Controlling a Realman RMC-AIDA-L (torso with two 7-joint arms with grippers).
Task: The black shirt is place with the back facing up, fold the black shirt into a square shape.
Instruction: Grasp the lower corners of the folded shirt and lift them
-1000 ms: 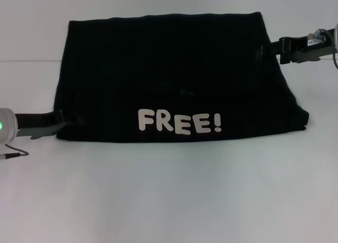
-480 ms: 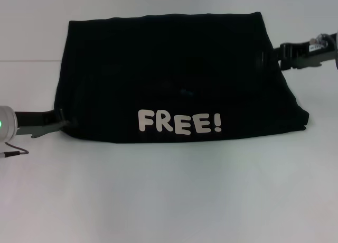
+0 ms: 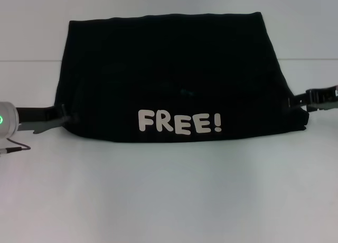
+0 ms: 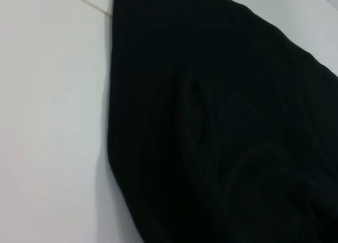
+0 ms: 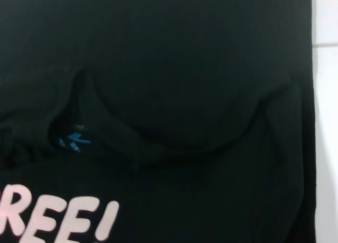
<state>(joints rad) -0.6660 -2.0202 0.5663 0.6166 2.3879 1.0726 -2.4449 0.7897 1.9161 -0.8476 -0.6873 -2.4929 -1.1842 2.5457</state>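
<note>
This looks like a robot test bench in a lab rather than a home. The work surface is a plain white table (image 3: 169, 190), bare and evenly lit, with a thin seam line running across it behind the garment. 1 black shirt (image 3: 174, 79) printed "FREE!" lies spread on it. A thin cable (image 3: 13, 148) trails over the tabletop at the left edge beside an arm with a small green indicator light (image 3: 1, 120).

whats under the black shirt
Around the black shirt only the white table shows, so it lies on that. The left pincer meets its near left corner and the right pincer is open above its right edge. Anything beneath the fabric is covered.
</note>
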